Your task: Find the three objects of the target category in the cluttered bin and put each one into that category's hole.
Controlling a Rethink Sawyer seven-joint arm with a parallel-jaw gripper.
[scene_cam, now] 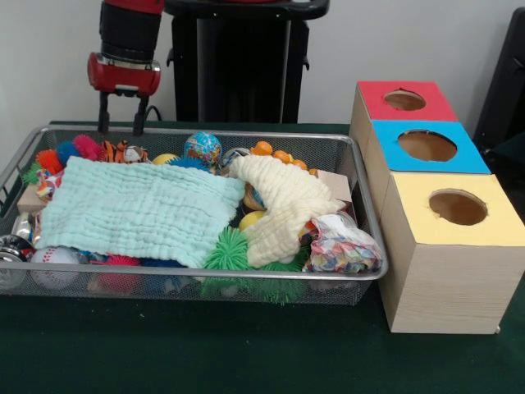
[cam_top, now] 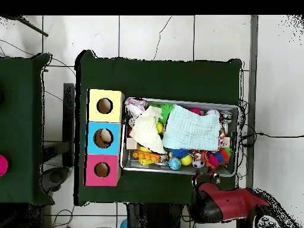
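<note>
The silver wire-mesh bin [scene_cam: 246, 280] sits on the green table, full of toys. A mint cloth [scene_cam: 139, 209] and a cream cloth [scene_cam: 283, 205] cover much of it. The round hole with the red panel [scene_cam: 404, 100] tops the wooden box farthest from the camera, on the right. In the overhead view the red-panelled hole [cam_top: 101, 170] lies left of the bin [cam_top: 238, 139]. My gripper [scene_cam: 121, 121] hangs open and empty just above the bin's far left rim. In the overhead view the red arm [cam_top: 228, 202] reaches toward the bin's lower right corner.
The blue-panelled hole [scene_cam: 426, 145] and the yellow-panelled hole [scene_cam: 457, 207] top the nearer boxes. Showing in the bin are a patterned ball [scene_cam: 202, 148], a tiger toy [scene_cam: 123, 153], an orange toy [scene_cam: 275, 153], a green spiky ball [scene_cam: 228, 253], a baseball [scene_cam: 53, 267] and a confetti pouch [scene_cam: 344, 246].
</note>
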